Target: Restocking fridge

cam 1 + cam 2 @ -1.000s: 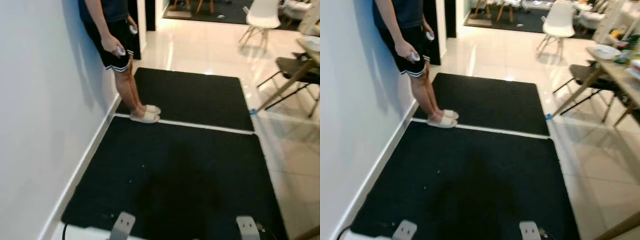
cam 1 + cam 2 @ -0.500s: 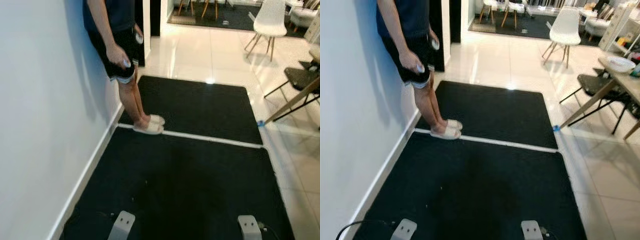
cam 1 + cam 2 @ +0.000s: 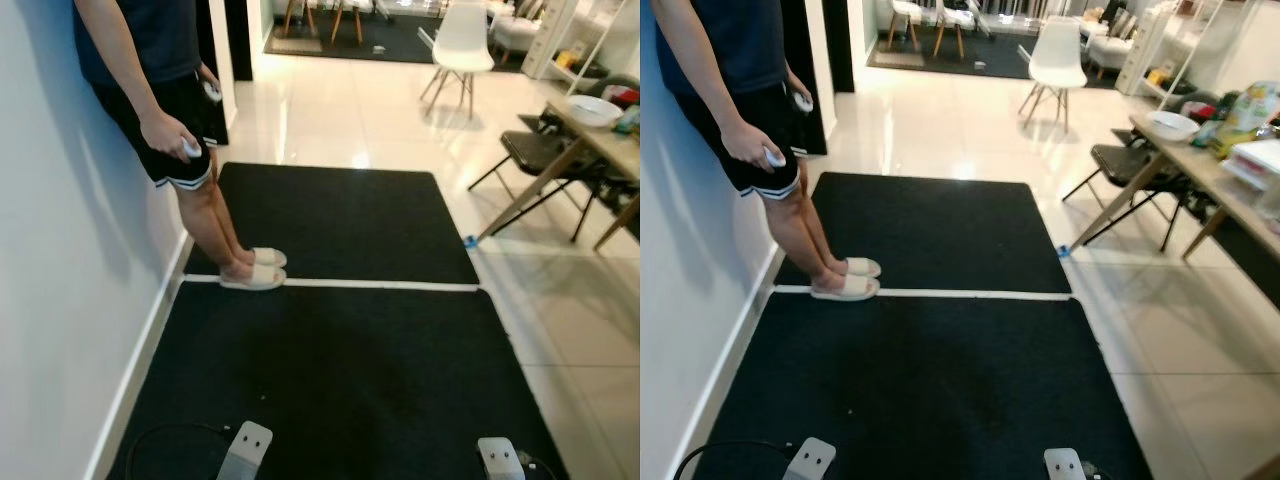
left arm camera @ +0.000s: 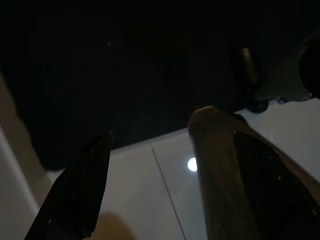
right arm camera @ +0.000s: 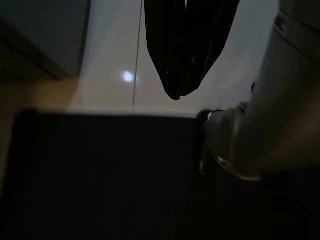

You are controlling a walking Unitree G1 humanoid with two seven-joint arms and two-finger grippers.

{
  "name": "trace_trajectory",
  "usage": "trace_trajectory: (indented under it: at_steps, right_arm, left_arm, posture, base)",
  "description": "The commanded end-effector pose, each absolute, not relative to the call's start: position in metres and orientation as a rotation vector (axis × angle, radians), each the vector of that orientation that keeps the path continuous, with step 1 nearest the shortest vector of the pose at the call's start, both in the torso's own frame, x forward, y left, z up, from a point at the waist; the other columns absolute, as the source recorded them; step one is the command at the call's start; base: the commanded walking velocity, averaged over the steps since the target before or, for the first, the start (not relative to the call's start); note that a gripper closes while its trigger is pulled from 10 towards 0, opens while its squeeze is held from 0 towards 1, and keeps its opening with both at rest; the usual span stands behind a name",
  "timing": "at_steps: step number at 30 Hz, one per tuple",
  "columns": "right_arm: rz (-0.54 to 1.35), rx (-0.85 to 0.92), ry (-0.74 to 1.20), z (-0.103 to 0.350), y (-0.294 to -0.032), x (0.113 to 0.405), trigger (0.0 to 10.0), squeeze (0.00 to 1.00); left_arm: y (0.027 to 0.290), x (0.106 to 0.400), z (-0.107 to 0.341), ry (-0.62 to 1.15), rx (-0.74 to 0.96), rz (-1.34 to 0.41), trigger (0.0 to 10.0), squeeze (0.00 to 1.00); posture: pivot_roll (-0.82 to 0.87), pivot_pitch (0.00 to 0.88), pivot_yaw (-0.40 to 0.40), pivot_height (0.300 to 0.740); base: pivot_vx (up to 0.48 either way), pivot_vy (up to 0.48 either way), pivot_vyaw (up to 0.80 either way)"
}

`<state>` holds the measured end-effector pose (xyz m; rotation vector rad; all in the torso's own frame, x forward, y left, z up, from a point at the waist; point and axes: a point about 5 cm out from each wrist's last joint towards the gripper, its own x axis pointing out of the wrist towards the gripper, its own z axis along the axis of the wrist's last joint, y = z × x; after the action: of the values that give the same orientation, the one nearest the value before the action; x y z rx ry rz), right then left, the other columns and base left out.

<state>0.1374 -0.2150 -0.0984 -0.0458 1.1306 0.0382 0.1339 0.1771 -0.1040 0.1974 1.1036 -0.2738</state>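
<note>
Underfoot, at the near edge of the head views, two grey robot feet point(image 3: 246, 449) stand on a black floor mat point(image 3: 340, 380), with a dark cable point(image 3: 165, 432) curling beside the left one. Both arms are moving. The left gripper point(image 4: 150, 190) points down at the mat's edge and pale tile, its fingers spread apart. The right gripper point(image 5: 184, 55) hangs over tile and mat with its fingers pressed together, pinching nothing. Beyond a white strip lies a second black mat point(image 3: 330, 220). A person point(image 3: 740, 130) in dark shorts and pale slippers leans on the white wall point(image 3: 60, 300), a small controller in each hand. Farther right stand a wooden table point(image 3: 1210, 170), a folding chair point(image 3: 1130, 165) and a white chair point(image 3: 455, 40). No fridge or stock can be made out.
</note>
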Motion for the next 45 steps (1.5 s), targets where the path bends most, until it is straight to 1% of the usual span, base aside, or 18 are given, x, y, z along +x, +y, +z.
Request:
trace_trajectory:
  at_steps: [1, 16, 45]
  right_arm:
    - [0.036, -0.059, 1.112, -0.0959, -0.2175, 0.1429, 10.0, 0.0]
    - [0.036, -0.059, 1.117, -0.0963, -0.2178, 0.1417, 10.0, 0.0]
    - [0.032, -0.059, 1.133, -0.0976, -0.2184, 0.1379, 10.0, 0.0]
  left_arm:
    - [0.1745, 0.1334, -0.1044, 1.106, 0.193, -0.284, 10.0, 0.0]
    - [0.1735, 0.1325, -0.1048, 1.107, 0.188, -0.283, 10.0, 0.0]
    - [0.1736, 0.1322, -0.1049, 1.107, 0.186, -0.28, 10.0, 0.0]
  posture:
    - [-0.05, 0.0, -0.029, 0.74]
    - [-0.05, 0.001, -0.031, 0.74]
    - [-0.05, 0.002, -0.031, 0.74]
  base:
    - [0.307, 0.0, 0.0]
    - [0.303, 0.0, 0.0]
    - [0.304, 0.0, -0.79]
